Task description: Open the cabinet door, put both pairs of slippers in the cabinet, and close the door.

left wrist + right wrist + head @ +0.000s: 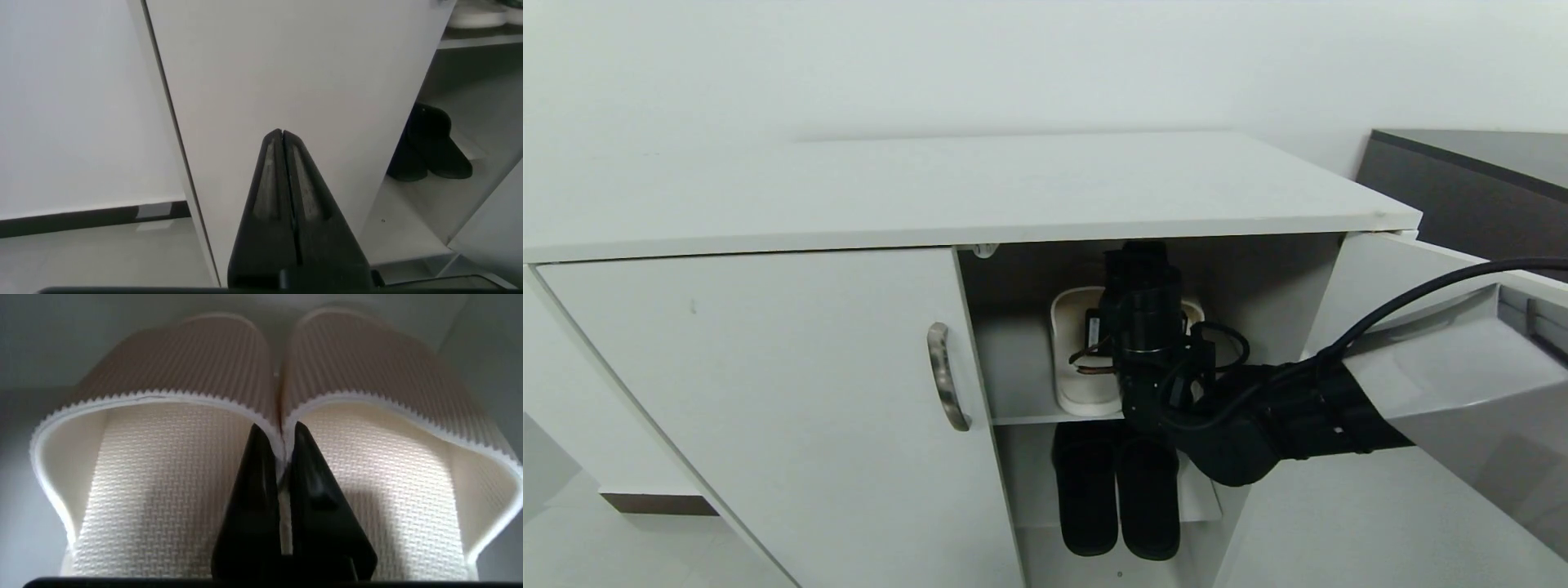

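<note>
The cabinet point(980, 196) is white with a flat top and stands against a pale wall. Its left door point(752, 392) is closed, with a curved metal handle point(947, 376) on its right edge. The left gripper point(282, 140) hangs low, near this closed door and facing it. Its two dark fingers are pressed flat against each other with nothing between them. Beside it on the left are a light floor point(98, 253) and a dark baseboard strip.

To the right of the handle the compartment stands open. On the upper shelf point(1021, 418) lie the white slippers point(1078, 359), side by side with their toes toward the far wall. The right gripper point(280, 437) reaches into this compartment from the right. Its fingers are drawn narrow around the two inner strap edges where the ribbed straps meet, pinching the pair together. Below, on the lower shelf point(1201, 498), the black slippers point(1115, 498) lie side by side and touching, with their heels at the shelf's near edge.

Farther right, the right door point(1388, 278) is swung open toward the near side, behind the right arm. At the far right, a dark grey piece of furniture point(1470, 188) stands against the wall.
</note>
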Robot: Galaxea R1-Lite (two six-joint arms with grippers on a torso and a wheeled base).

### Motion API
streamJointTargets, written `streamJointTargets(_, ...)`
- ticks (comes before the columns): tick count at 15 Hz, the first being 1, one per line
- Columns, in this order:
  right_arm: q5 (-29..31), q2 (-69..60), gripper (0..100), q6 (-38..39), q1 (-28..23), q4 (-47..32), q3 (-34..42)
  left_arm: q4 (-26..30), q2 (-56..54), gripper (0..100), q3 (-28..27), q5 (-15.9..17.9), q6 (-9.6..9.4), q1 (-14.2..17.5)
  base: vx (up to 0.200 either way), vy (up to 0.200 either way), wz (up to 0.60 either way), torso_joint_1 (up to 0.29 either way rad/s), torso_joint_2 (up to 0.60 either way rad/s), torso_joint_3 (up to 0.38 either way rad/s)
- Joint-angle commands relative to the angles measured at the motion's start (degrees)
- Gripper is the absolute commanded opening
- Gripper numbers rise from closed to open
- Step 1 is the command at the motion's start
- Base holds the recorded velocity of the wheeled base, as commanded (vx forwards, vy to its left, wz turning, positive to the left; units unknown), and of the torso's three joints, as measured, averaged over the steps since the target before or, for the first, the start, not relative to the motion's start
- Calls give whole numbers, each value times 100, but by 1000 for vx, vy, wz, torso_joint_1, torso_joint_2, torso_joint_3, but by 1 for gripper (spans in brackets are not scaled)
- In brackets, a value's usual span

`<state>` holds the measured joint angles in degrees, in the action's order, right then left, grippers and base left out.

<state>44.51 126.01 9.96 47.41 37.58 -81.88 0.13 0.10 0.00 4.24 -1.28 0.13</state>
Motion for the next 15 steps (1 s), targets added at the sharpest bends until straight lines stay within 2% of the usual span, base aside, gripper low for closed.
streamJointTargets(1,-4,178,0,-3,-21,12,-82,4,-1,0,0,-2,-4,4,0,0,0,0,0,0)
streamJointTargets(7,5,310,0,-3,-65,21,-170,4,-1,0,0,-2,-4,4,0,0,0,0,0,0)
streamJointTargets(8,14,283,100,6,-65,30,-161,4,-1,0,0,-2,-4,4,0,0,0,0,0,0)
streamJointTargets(11,14,213,100,6,-48,100,-29,4,-1,0,0,-2,-4,4,0,0,0,0,0,0)
streamJointTargets(15,-285,-341,100,-407,137,812,841,4,-1,0,0,-2,-4,4,0,0,0,0,0,0)
